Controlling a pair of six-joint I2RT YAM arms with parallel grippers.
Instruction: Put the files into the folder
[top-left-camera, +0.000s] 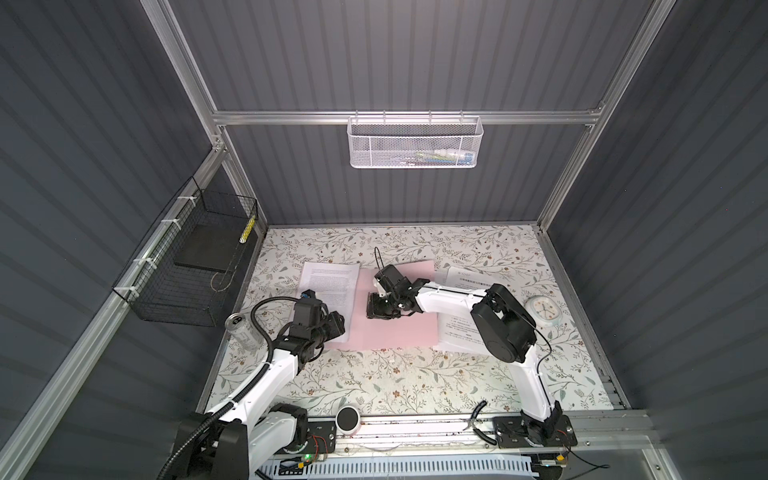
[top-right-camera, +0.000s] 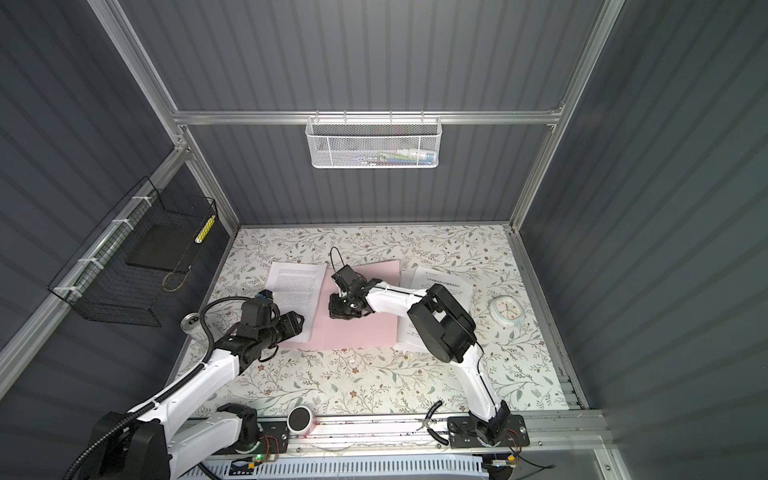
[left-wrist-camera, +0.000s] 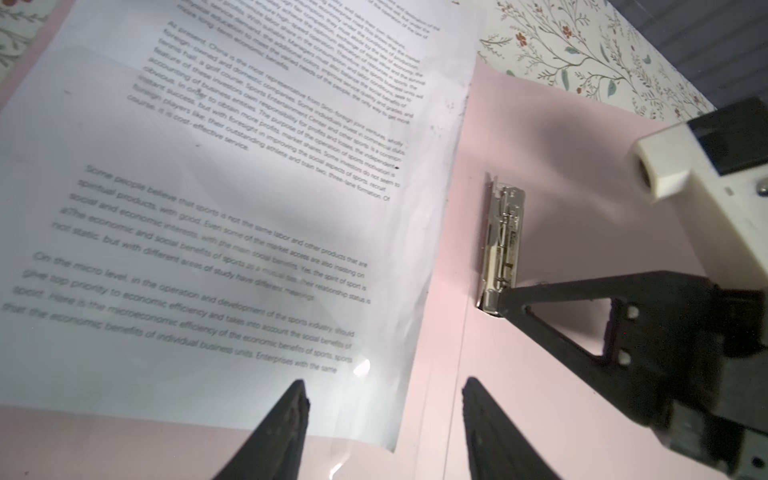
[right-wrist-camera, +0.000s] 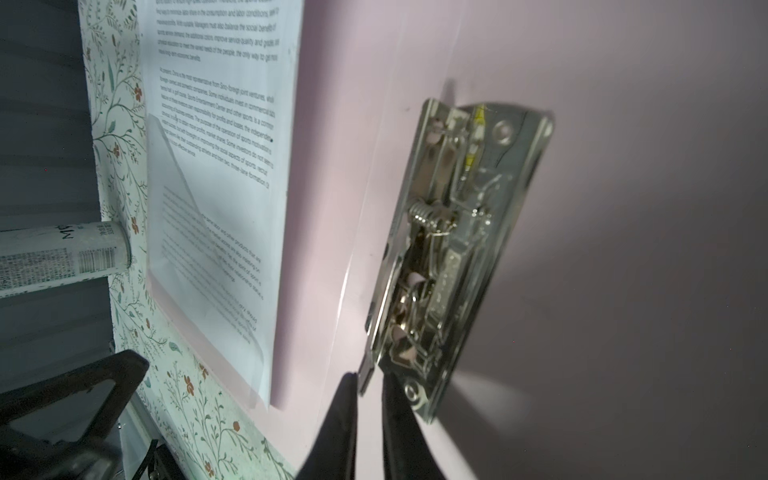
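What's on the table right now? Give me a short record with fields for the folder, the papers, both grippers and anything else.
Folder: pale pink thin folder, lying open on the floral tabletop
Clip: silver metal clip inside the folder, beside its fold
Papers: white printed sheets overlapping the folder's left half; second white printed stack at its right edge
Left gripper: fingers wide apart above the left sheets' corner, holding nothing
Right gripper: fingers narrowly apart at the clip's end; grip unclear
Other: silver drink can, white round clock
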